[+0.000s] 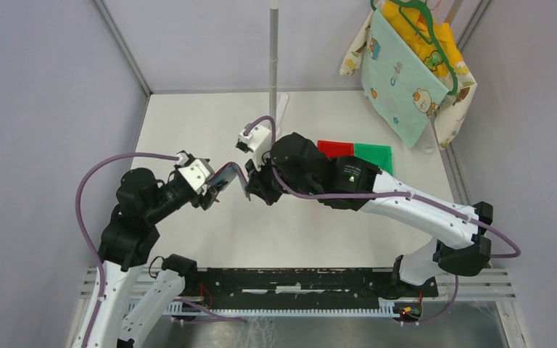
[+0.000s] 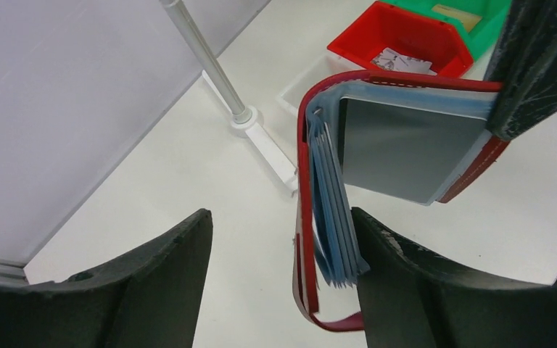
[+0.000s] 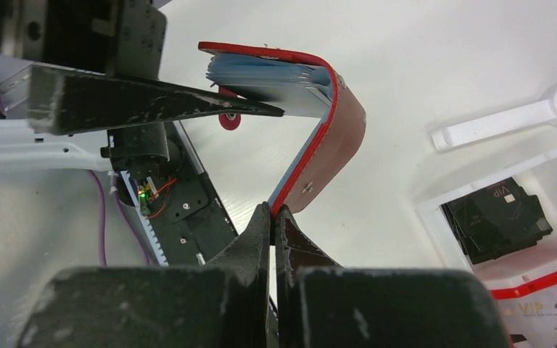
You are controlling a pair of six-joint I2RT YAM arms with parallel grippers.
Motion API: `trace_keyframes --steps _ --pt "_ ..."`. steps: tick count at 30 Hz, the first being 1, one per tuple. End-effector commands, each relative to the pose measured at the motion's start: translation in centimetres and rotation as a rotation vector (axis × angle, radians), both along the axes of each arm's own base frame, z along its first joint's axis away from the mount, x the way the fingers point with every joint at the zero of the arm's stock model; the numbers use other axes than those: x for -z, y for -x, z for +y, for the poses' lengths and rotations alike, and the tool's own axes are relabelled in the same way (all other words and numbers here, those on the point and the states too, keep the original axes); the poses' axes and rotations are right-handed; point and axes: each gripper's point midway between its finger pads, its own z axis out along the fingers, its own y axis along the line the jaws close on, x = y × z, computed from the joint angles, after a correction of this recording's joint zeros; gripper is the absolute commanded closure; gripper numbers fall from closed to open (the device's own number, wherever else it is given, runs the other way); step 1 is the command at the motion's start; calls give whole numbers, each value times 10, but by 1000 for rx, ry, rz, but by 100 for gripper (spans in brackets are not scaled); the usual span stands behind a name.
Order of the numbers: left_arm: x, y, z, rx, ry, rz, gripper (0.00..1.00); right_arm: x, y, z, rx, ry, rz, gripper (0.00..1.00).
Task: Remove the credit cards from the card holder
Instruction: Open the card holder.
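The red card holder [image 1: 230, 176] hangs open in the air between my two grippers. In the left wrist view its red cover [image 2: 306, 217] hangs down with several blue sleeves [image 2: 330, 210] fanned beside it, and a grey card [image 2: 399, 148] faces me in the raised flap. My left gripper [image 2: 281, 217] is open; the sleeves lie against its right finger [image 2: 406, 275] and the left finger stands well apart. My right gripper [image 3: 275, 210] is shut on the edge of the holder's red flap [image 3: 333, 145]. It also shows in the top view [image 1: 255, 183], just right of the left gripper [image 1: 216, 190].
A red bin [image 1: 336, 148] and a green bin [image 1: 373, 154] sit behind the right arm, with printed cards in the red one [image 2: 399, 40]. A clear tray holds a stack of black VIP cards [image 3: 497, 221]. A metal pole [image 1: 273, 51] on a white base [image 2: 246, 119] stands at the back. Cloths on a hanger [image 1: 406, 72] are at the back right.
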Motion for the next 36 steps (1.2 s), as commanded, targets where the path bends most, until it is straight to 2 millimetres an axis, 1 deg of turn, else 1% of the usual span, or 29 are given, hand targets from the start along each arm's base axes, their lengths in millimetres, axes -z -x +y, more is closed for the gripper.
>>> trace_keyframes --steps 1,6,8,11,14,15,16,18,19,20,21,22,23,24,26,28,29,30,31,32,34,36 --pt "-16 -3 -2 16 -9 -30 24 -44 13 3 -90 -158 -53 100" --pt "-23 -9 2 -24 0 -40 21 -44 22 0 -140 -170 -50 100" --pt "-24 -8 1 -14 -5 -39 22 -45 24 -3 -148 -178 -51 100" --pt "-24 2 -5 50 -20 -30 32 -48 26 -8 -158 -197 -54 100" --pt "-19 21 -16 170 -49 6 38 -48 29 -11 -178 -217 -51 100" --pt "-14 29 -19 212 -61 43 40 -47 30 -12 -185 -224 -50 100" --pt "-12 34 -22 250 -74 62 45 -47 30 -13 -188 -230 -51 100" --pt "-12 42 -27 302 -72 101 60 -45 30 -15 -198 -229 -51 100" --pt "-13 45 -30 322 -69 120 68 -43 29 -15 -204 -225 -49 97" --pt "-18 46 -32 333 -56 137 76 -40 28 -15 -203 -218 -48 86" --pt "-22 49 -35 347 -40 149 82 -37 26 -16 -203 -212 -51 70" --pt "-25 49 -36 354 -28 163 86 -35 23 -16 -198 -207 -54 58" --pt "-29 51 -38 359 -14 174 89 -33 19 -17 -186 -200 -64 42" --pt "-32 52 -39 361 -4 183 92 -33 14 -18 -171 -194 -76 29" --pt "-34 52 -40 361 3 206 92 -36 2 -22 -144 -182 -117 16" --pt "-33 55 -40 368 5 239 93 -47 -9 -24 -134 -180 -161 9" --pt "-32 56 -40 368 4 254 93 -58 -15 -26 -130 -187 -186 7" --pt "-29 57 -40 370 2 273 93 -63 -20 -26 -126 -184 -200 5" --pt "-25 58 -39 374 -9 288 93 -74 -24 -28 -124 -199 -218 3" --pt "-21 60 -38 376 -19 303 93 -81 -26 -26 -134 -212 -226 3" --pt "-16 59 -36 370 -41 309 93 -84 -26 -20 -165 -240 -218 2" --pt "-14 54 -34 350 -52 315 93 -81 -19 -8 -217 -260 -183 2"
